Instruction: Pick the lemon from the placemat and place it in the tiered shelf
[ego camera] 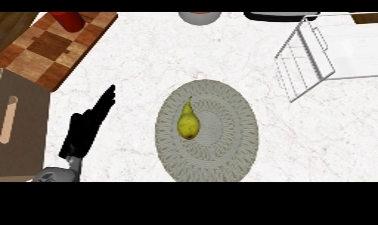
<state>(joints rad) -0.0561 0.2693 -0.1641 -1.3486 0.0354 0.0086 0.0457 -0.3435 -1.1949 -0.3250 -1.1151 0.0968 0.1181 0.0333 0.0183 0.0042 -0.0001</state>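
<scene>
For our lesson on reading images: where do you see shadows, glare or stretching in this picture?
Head view: light is even and flat, no glare on the counter; only a faint shadow under the yellow fruit; the round placemat looks taller than wide, so the view is stretched; the wire shelf is cut off at the right edge.

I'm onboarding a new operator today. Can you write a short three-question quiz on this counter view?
1. True or false: the yellow fruit lies on the round placemat.
2. Which hand shows in the head view? A) left B) right C) both
3. Fill in: the wire tiered shelf stands toward the upper ____ of the view.

Key:
1. True. Its shape looks more like a pear than a lemon.
2. A. The left hand shows at lower left, fingers straight, apart from the placemat.
3. right.
</scene>
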